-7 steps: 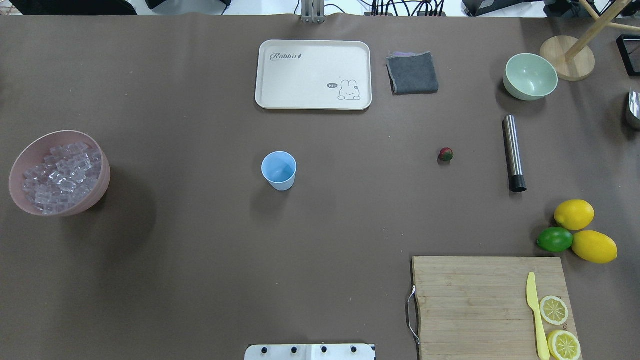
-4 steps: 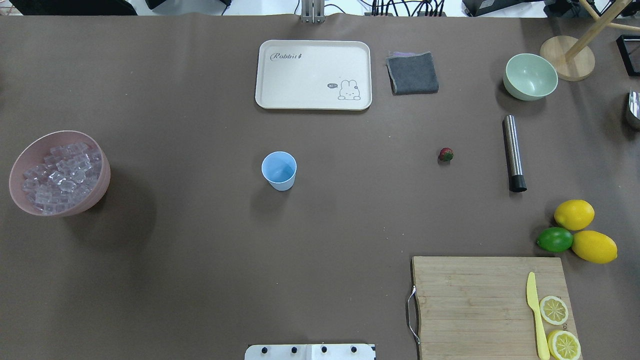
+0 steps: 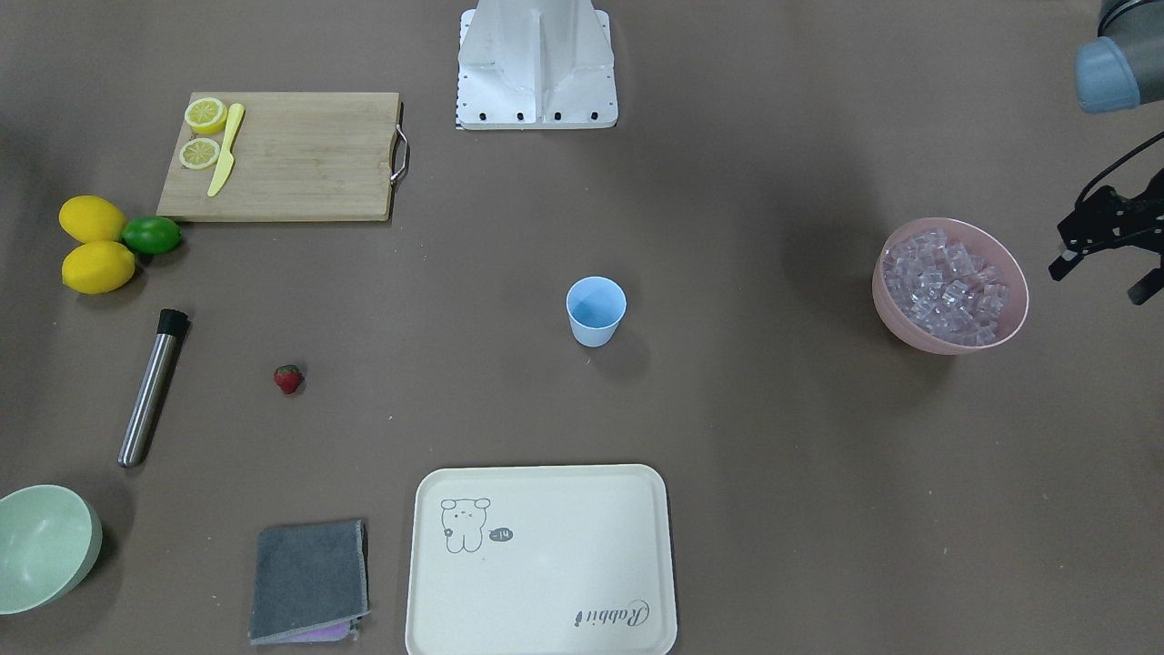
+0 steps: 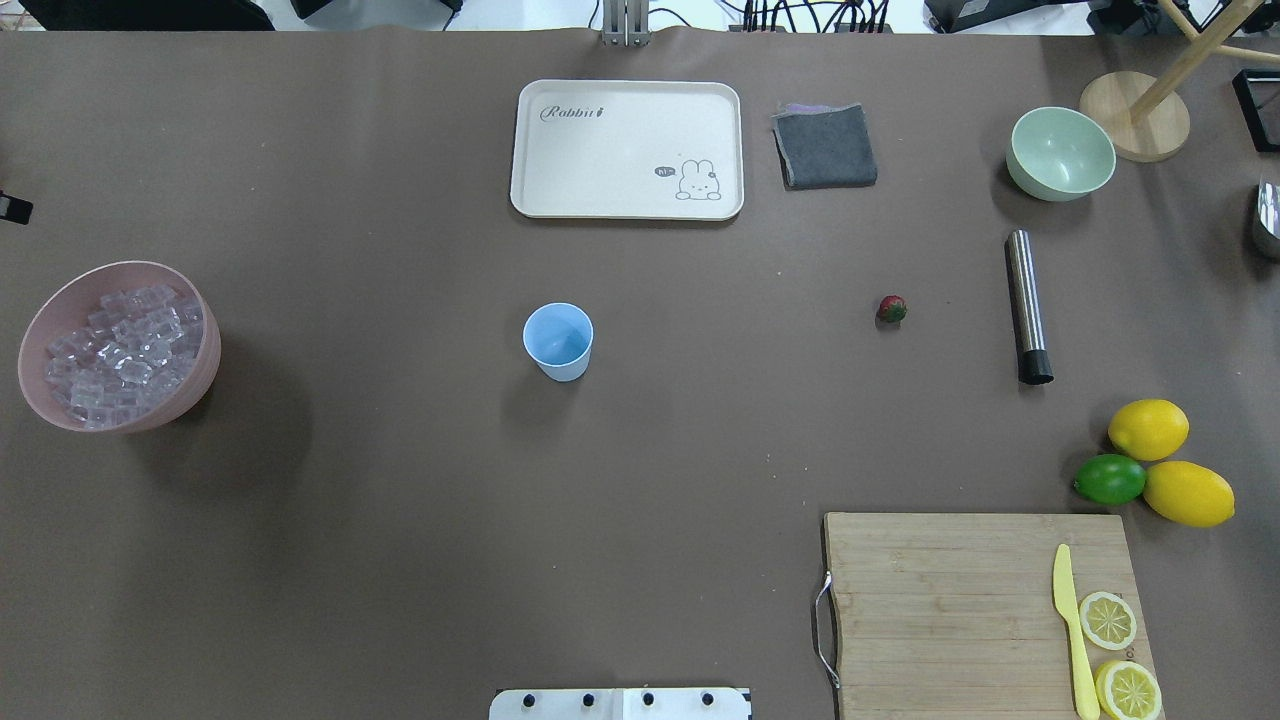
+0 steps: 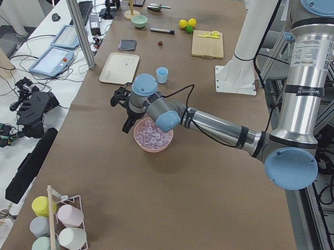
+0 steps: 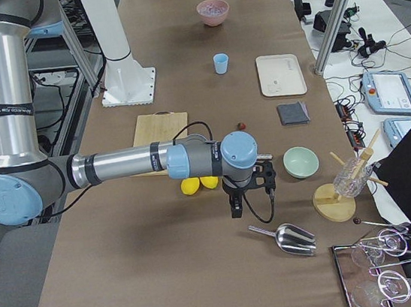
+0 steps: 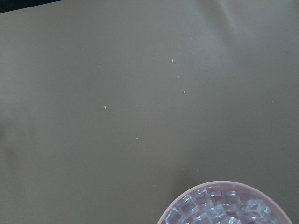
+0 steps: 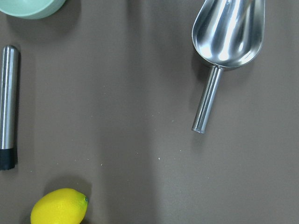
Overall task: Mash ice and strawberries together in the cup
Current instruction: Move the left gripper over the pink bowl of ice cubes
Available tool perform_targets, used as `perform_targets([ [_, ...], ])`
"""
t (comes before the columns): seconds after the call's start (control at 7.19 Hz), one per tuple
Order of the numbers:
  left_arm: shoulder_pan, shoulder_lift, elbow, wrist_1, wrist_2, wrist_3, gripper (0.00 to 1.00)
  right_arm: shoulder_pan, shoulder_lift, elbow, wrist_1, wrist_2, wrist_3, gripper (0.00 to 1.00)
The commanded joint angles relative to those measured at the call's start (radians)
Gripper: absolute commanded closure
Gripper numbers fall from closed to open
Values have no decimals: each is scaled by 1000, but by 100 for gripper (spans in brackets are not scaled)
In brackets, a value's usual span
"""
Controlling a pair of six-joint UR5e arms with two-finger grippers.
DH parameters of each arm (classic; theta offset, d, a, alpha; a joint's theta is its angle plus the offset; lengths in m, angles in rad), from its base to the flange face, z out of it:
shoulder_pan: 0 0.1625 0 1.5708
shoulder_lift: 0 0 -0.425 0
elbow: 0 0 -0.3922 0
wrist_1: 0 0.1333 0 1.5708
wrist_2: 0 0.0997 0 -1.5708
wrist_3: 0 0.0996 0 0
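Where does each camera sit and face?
Front-facing: across table, facing base; left gripper at right.
Overhead: behind robot, downward; base edge.
Exterior left: table end; left arm by pink bowl.
Exterior right: opposite end; right arm by scoop.
Left wrist: downward, ice; no body.
Right wrist: downward, scoop; no body.
Exteriors share the cup.

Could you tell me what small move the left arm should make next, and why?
Probably shift the left gripper sideways over the pink bowl, toward the ice. It hangs open just beside the bowl, and the cup stands empty.
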Motion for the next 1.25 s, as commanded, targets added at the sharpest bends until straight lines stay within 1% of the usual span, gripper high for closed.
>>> perform_targets([
  [0.0, 102, -4, -10, -69, 59, -29, 3, 0, -4, 0, 0, 1, 0, 0],
  [0.28, 206, -4, 0, -73, 146, -111, 3, 0, -1, -3, 0, -1, 1, 0],
  [0.56, 272, -4, 24, -73, 171, -113, 3, 0, 1, -1, 0, -1, 0, 0],
  [0.7, 283, -4, 27, -74, 176, -112, 21, 0, -2, -1, 0, -1, 0, 0],
  [0.83, 283, -6, 47, -76, 176, -104, 30, 0, -2, -4, 0, -1, 0, 0],
  [1.11, 283, -23, 79, -76, 176, -99, 33, 0, -2, -4, 0, -1, 0, 0],
])
